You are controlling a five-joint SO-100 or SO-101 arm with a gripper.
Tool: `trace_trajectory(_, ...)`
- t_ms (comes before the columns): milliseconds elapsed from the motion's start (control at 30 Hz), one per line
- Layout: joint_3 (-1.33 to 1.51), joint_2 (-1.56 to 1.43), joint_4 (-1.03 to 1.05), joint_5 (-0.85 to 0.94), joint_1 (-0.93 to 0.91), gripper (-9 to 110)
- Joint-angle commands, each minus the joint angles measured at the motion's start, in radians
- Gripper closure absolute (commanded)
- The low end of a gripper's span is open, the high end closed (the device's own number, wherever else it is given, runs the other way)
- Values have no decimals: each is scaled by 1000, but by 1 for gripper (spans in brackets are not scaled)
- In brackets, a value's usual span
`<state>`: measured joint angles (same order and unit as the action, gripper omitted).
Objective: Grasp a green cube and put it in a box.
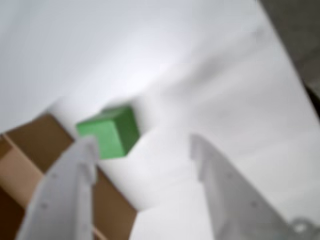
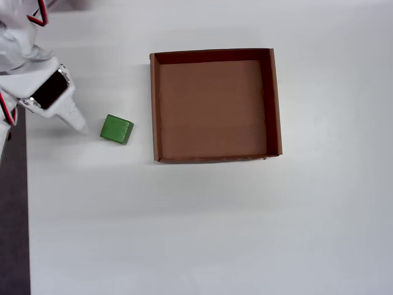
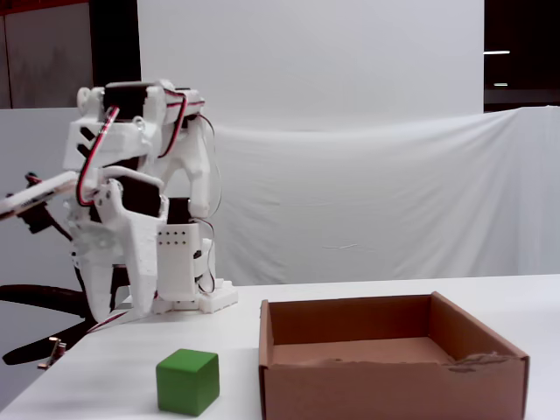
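Observation:
The green cube (image 2: 116,129) sits on the white table, just left of the box (image 2: 212,104) and outside it. The box is a shallow brown cardboard tray with nothing in it. My gripper (image 2: 77,120) hovers a little left of the cube, open and empty. In the wrist view the cube (image 1: 112,131) lies just beyond the left fingertip, not between the jaws of the gripper (image 1: 144,145), and a corner of the box (image 1: 45,145) shows at the lower left. In the fixed view the gripper (image 3: 118,306) hangs above and behind the cube (image 3: 187,381), left of the box (image 3: 394,385).
The white table (image 2: 215,227) ends at a dark floor strip (image 2: 12,215) on the left of the overhead view. The arm's base (image 3: 188,280) stands behind the cube. A white cloth backdrop (image 3: 367,192) hangs behind the table.

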<state>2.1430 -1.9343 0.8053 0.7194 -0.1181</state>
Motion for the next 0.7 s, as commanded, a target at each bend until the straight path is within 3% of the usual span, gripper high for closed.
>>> trace_trajectory(0,-123,52,43,2,17,75)
trace_trajectory(667,-474,419,232,-29,107,68)
